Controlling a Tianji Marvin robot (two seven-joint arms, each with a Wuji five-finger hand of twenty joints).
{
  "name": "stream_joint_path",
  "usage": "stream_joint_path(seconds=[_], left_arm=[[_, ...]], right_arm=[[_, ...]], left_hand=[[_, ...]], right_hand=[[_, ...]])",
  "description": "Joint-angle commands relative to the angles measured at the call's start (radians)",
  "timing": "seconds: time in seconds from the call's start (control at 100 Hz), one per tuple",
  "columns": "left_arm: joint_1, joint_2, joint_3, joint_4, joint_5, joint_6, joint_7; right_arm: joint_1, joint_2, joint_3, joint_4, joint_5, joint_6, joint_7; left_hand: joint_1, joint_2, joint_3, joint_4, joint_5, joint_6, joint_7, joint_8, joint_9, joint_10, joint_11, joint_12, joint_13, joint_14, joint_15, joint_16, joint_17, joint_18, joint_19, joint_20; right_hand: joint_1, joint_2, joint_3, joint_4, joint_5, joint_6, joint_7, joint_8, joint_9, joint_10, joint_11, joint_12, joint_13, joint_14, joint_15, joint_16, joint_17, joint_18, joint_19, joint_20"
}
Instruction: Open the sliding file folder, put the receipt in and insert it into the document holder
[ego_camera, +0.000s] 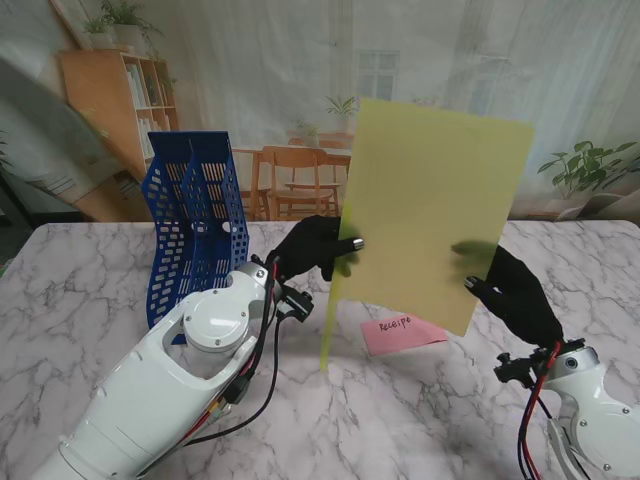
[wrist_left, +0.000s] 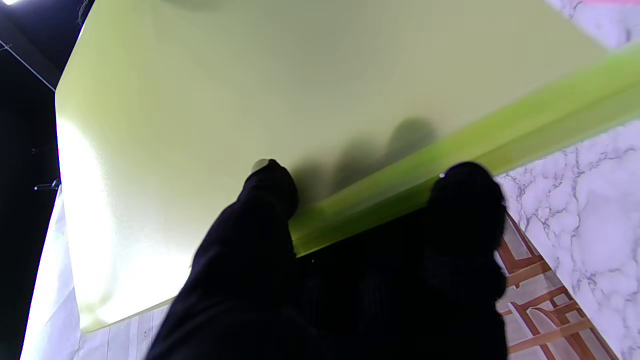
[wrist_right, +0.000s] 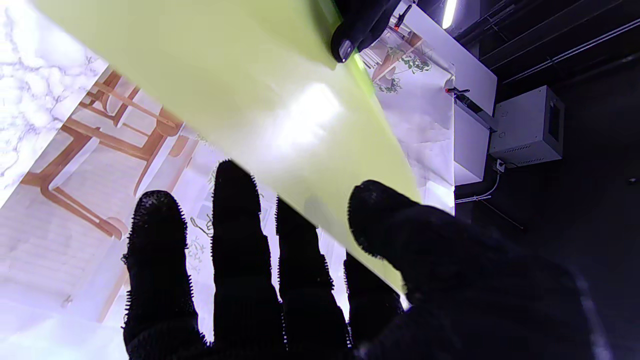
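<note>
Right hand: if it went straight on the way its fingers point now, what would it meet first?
The right hand already pinches the yellow folder, so it meets that. Past it, probably the left hand, though depth is unclear.

A white marble-patterned table (ego_camera: 90, 300) fills the lower frame. On it, toward the upper left, stands a blue mesh file rack (ego_camera: 195, 225). Near the centre lies a pink slip (ego_camera: 402, 333) with handwriting on it.

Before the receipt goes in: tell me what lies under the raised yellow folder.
Under the folder, the pink receipt lies on the marble table, its far edge covered by the folder. Both hands hold the folder.
</note>
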Motion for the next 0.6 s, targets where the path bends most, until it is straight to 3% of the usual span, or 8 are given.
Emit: stream_joint_path(seconds=[0.0,0.32,0.44,0.59], left_arm=[[0.001,0.004,-0.006,-0.010,0.000,0.002,-0.018],[0.012,0.007,-0.011,-0.021,0.003,0.008,-0.022],[0.015,0.010,-0.013,-0.024,0.003,0.010,-0.029],[0.015,0.012,-0.017,-0.028,0.001,0.012,-0.038]], right_arm=[[-0.017,0.005,0.014,0.012,0.003,-0.011,0.002],[-0.032,0.017,0.046,0.025,-0.010,-0.044,0.045],[-0.025,0.018,0.045,0.033,-0.019,-0.055,0.042],[-0.016,0.020,0.044,0.049,-0.035,-0.071,0.040]], left_hand=[[0.062,0.065,0.068,0.018,-0.002,-0.064,0.003,0.005,-0.012,0.019,0.014,0.010,0.004,0.012,0.070,0.031,0.000,-0.105,-0.049,-0.056],[0.062,0.067,0.072,0.019,-0.007,-0.058,0.007,-0.002,-0.016,0.023,0.016,0.011,0.000,0.016,0.072,0.036,-0.004,-0.101,-0.045,-0.049],[0.062,0.069,0.072,0.018,-0.008,-0.058,0.008,-0.004,-0.017,0.024,0.016,0.011,-0.002,0.018,0.072,0.037,-0.005,-0.097,-0.046,-0.048],[0.062,0.070,0.072,0.017,-0.009,-0.058,0.009,-0.005,-0.018,0.024,0.017,0.011,-0.002,0.019,0.072,0.038,-0.006,-0.095,-0.047,-0.046]], right_hand=[[0.061,0.027,0.009,0.027,0.056,-0.013,0.019,-0.012,0.048,0.004,-0.021,-0.010,0.050,0.005,-0.016,0.011,0.027,0.025,0.008,0.017],[0.123,-0.061,0.255,0.051,0.125,0.016,0.006,-0.036,0.138,0.021,-0.090,-0.037,0.126,0.019,-0.031,0.010,0.088,0.066,0.022,-0.014],[0.142,-0.104,0.349,0.045,0.137,-0.015,0.017,-0.041,0.170,0.017,-0.091,-0.037,0.162,0.020,-0.016,0.015,0.124,0.080,0.041,-0.022],[0.154,-0.131,0.400,0.037,0.137,-0.080,0.034,-0.050,0.197,0.005,-0.092,-0.039,0.192,0.011,-0.004,0.021,0.161,0.083,0.062,-0.024]])
